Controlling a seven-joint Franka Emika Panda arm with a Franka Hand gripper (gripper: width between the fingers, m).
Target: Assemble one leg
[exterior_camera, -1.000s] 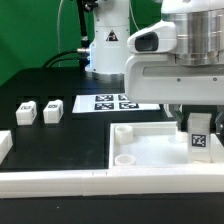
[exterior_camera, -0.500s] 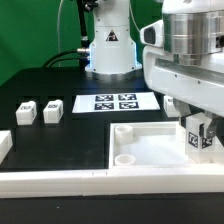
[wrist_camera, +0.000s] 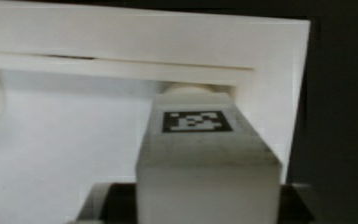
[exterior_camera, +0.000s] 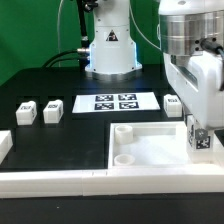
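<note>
Since the earlier frames the gripper has turned in place, carrying the leg along. Gripper is clamped on the leg, tag facing outward, held upright over the tray near its right edge. Three more legs rest on the table beside the marker board.

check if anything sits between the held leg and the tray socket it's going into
Nothing visible does. The gripper holds the leg over the tray, and in the wrist view the leg's tip sits in the socket.
</note>
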